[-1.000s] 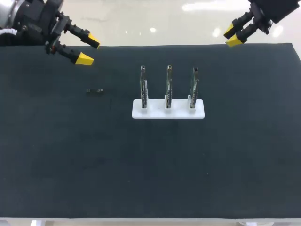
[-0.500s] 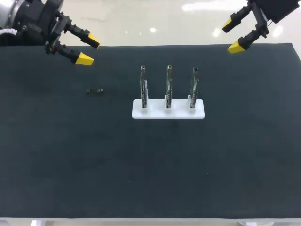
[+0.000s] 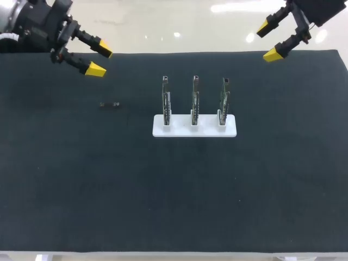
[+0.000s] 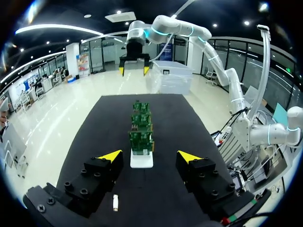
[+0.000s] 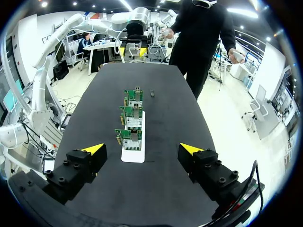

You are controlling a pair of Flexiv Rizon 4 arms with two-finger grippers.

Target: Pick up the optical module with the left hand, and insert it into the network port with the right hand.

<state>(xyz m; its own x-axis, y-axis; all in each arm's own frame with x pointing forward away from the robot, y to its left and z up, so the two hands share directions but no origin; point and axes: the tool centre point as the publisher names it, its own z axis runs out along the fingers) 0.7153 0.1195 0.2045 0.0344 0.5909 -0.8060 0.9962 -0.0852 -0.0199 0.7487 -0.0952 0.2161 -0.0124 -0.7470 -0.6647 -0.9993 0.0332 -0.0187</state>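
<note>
- The small dark optical module (image 3: 110,104) lies flat on the black table mat (image 3: 65,179), touched by neither gripper
- Three upright green circuit boards (image 3: 194,98) stand in a white base (image 3: 187,131) to the module's right
- Left gripper (image 3: 100,59) hangs over the mat's far left corner, fingers spread wide, empty
- Right gripper (image 3: 267,41) hangs at the far right edge, fingers wide, empty

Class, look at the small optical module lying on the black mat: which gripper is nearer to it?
Left. The left gripper hovers just behind the optical module; the right gripper is far off at the opposite back corner.
</note>
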